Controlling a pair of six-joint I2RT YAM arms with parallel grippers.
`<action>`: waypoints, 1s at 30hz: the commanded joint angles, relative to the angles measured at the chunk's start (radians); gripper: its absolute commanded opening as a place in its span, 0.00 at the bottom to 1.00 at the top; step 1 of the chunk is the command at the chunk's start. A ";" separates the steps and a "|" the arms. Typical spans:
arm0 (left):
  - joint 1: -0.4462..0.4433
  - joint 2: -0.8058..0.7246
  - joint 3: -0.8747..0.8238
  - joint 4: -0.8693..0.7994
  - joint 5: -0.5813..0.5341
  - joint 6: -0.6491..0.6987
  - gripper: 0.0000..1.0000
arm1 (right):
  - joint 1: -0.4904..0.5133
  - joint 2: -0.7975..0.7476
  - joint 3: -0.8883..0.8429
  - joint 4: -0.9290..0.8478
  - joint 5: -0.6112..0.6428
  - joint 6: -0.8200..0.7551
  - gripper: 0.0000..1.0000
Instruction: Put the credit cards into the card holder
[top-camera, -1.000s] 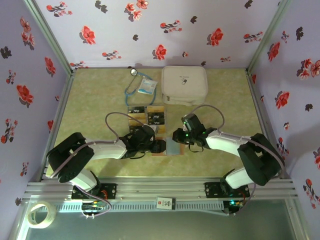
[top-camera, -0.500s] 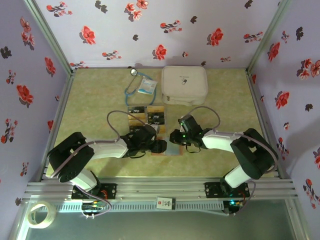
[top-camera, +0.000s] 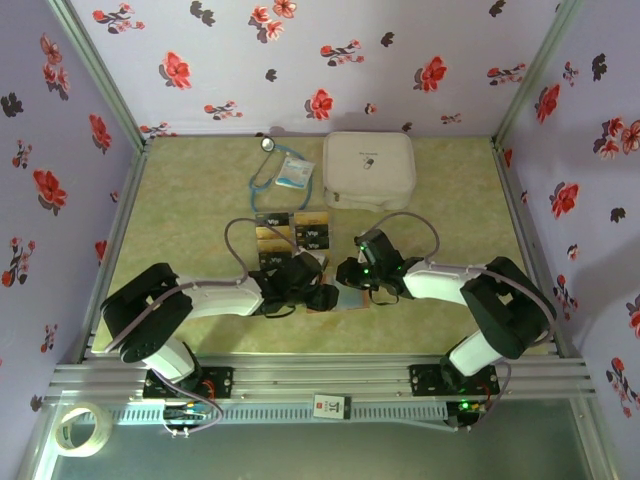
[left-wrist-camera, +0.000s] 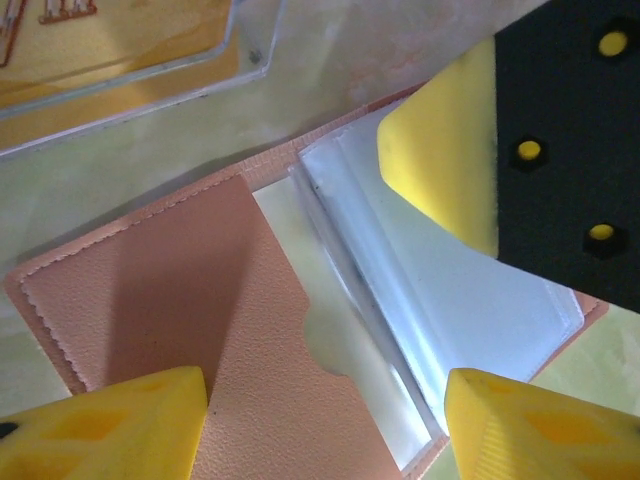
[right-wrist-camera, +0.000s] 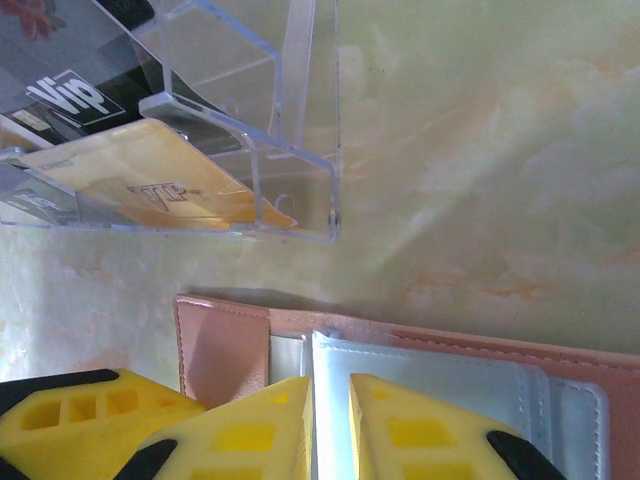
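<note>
Floral lilac walls (top-camera: 300, 60), marbled green table (top-camera: 190, 200)

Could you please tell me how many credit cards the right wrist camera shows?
At least 3: a black card at the top left, a gold card just below it and the corner of another black card at the top edge, all in the clear tray. Others may lie hidden past the left edge.

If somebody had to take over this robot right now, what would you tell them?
Left gripper: open, over the open pinkish-brown leather-like card holder.
Right gripper: nearly shut, apparently pinching its clear pocket leaf.
Black and gold credit cards: in the clear plastic tray beside the holder.
Done: holder lies open.
Left: all cards; pockets seen look empty.
</note>
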 joint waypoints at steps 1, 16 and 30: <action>-0.007 -0.024 0.034 -0.092 -0.041 0.007 0.66 | -0.002 -0.050 0.021 -0.084 0.028 -0.049 0.16; -0.034 -0.071 0.167 -0.166 -0.036 -0.136 0.68 | -0.077 -0.086 0.073 -0.204 0.040 -0.152 0.16; -0.047 0.026 0.077 -0.065 -0.066 -0.158 0.68 | -0.081 -0.012 0.073 -0.165 -0.009 -0.160 0.15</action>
